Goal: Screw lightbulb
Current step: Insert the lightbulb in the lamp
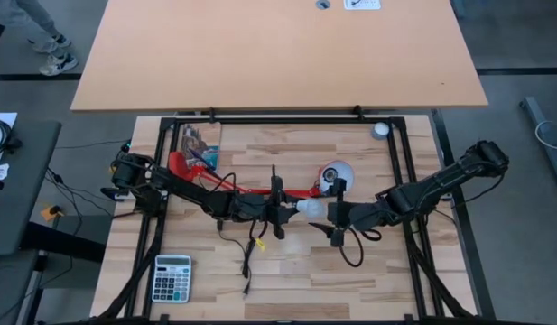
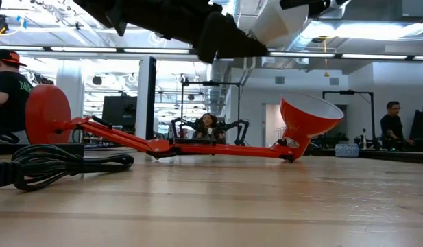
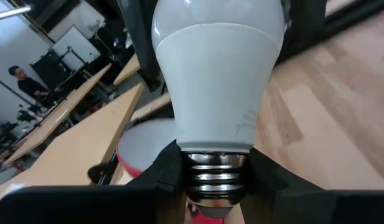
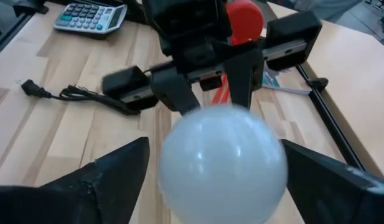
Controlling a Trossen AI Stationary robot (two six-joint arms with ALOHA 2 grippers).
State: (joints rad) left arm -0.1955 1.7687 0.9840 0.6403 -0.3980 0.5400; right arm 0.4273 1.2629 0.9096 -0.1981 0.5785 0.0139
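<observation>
Lightbulb (image 3: 218,87): held above the table's middle, between the two grippers, its metal screw base clamped by the left gripper (image 3: 210,186).
Left gripper: clenched on the bulb's threaded base.
Right gripper (image 4: 216,171): fingers spread wide either side of the bulb's round end, not touching it.
Red lamp (image 1: 335,174): lying on the table just beyond the bulb, shade tilted up.
Calculator (image 1: 171,277): on the table's left side, well apart.

We see a pale wooden desk (image 1: 287,280) framed by black rails, with a larger tan table (image 1: 278,54) just beyond it on grey floor. Behind, we look into a bright workshop with ceiling strip lights (image 2: 365,31), white walls, benches and seated people (image 2: 395,123).
</observation>
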